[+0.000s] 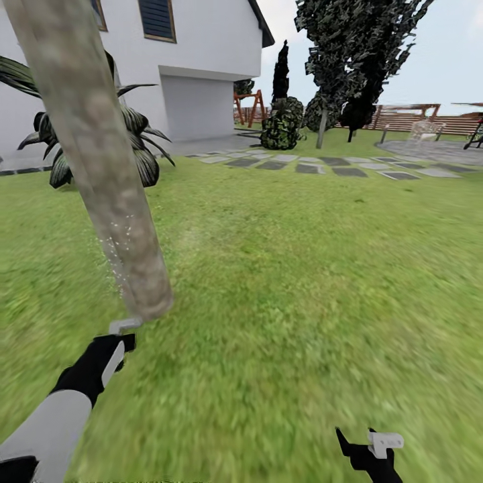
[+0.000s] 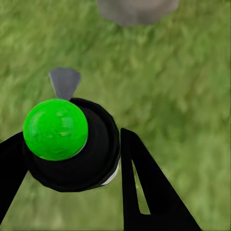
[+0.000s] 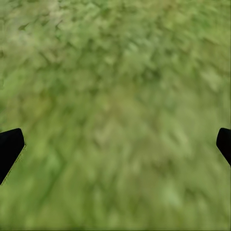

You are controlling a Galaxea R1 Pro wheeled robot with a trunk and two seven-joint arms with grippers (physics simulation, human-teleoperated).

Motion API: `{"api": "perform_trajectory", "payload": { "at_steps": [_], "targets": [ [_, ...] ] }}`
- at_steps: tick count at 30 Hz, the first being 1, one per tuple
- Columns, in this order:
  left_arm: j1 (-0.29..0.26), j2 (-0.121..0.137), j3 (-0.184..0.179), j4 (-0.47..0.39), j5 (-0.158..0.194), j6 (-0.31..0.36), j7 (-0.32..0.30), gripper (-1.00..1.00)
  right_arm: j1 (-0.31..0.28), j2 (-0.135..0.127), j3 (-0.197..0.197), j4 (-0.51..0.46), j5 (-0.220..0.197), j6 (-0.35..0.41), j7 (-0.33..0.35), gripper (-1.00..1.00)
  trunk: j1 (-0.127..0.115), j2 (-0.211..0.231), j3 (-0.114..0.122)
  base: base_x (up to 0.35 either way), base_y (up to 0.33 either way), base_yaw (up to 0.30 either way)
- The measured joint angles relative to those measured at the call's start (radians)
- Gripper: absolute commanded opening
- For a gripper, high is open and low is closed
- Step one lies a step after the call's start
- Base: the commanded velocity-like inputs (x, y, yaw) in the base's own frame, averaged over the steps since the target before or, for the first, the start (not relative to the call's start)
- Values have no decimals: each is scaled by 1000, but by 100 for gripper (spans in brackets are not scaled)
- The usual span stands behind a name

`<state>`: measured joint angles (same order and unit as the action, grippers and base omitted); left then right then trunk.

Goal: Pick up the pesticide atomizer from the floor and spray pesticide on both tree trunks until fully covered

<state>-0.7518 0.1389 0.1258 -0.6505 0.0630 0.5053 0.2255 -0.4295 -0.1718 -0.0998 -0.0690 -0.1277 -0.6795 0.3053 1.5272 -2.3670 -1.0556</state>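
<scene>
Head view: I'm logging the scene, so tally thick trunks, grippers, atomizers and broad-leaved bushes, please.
Thick tree trunk: 1
Grippers: 2, left gripper and right gripper
Pesticide atomizer: 1, its grey nozzle showing
Broad-leaved bush: 1
Total: 5

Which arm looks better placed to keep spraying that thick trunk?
The left. Its claw is shut on the atomizer, right at the foot of the tree trunk, where pale specks already show. The right claw hangs open over grass, holding nothing.
</scene>
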Motion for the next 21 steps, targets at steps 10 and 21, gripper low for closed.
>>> {"api": "perform_trajectory", "payload": {
  "at_steps": [10, 21],
  "targets": [
    [5, -5, 1, 47, 3, -60, -23, -100, 0, 0, 0, 0, -1, 0, 0, 100, 0, 0, 0, 72, -86, 175],
    [5, -14, 1, 100, 4, -64, -26, -100, 0, 1, 0, 0, 0, 0, 0, 100, 0, 0, 0, 279, -102, 68]
  ]
}}
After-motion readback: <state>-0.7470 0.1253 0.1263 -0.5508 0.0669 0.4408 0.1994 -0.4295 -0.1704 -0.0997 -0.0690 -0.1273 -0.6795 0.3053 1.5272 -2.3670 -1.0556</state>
